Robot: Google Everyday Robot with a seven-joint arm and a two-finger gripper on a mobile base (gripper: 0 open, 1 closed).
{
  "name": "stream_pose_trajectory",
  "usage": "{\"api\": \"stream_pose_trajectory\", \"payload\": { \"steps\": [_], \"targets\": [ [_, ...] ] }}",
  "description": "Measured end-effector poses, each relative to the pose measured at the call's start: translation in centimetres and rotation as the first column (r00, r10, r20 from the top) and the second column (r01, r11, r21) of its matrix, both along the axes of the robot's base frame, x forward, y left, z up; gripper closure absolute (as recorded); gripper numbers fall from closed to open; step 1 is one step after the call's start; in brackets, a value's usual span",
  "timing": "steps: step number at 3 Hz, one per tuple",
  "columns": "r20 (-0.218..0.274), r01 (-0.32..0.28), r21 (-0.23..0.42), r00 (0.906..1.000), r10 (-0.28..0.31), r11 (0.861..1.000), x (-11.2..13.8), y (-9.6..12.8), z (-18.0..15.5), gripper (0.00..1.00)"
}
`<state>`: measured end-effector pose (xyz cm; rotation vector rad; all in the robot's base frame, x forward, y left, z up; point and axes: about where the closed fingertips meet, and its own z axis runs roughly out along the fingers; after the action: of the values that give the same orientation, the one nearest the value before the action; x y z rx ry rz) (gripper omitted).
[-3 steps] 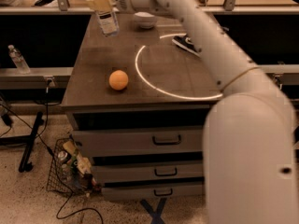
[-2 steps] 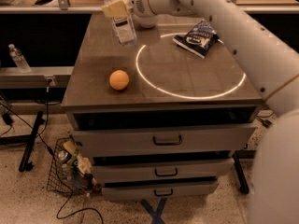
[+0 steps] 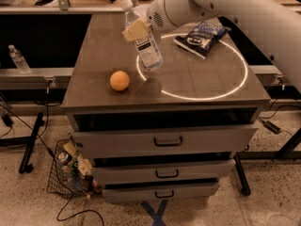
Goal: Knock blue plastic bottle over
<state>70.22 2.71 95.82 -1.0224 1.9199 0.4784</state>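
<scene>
Carried forward from the back of the dark wooden counter and tilted above it near the small orange ball, with tan two-finger pincer clamped on the tall bluish clear plastic bottle; best lowered, then tipped sideways, clear of the ball.

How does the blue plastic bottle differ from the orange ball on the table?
The blue plastic bottle is tall, clear and tilted; the orange ball is low, round and opaque. The gripper is against the bottle's upper part; nothing touches the ball. Both are over the table.
</scene>
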Motion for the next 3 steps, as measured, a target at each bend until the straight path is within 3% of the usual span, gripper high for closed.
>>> {"api": "stream_pose_trajectory", "payload": {
  "steps": [1,2,3],
  "targets": [
    [-0.041,0.000,-0.098,0.9992,-0.004,0.995,0.4,-1.3,-1.4,1.00],
    [-0.066,-0.037,-0.170,0.9975,0.027,0.985,2.6,-0.7,-3.9,0.98],
    [-0.081,-0.052,-0.201,0.9960,0.036,0.978,4.3,-0.5,-5.6,0.75]
  ]
}}
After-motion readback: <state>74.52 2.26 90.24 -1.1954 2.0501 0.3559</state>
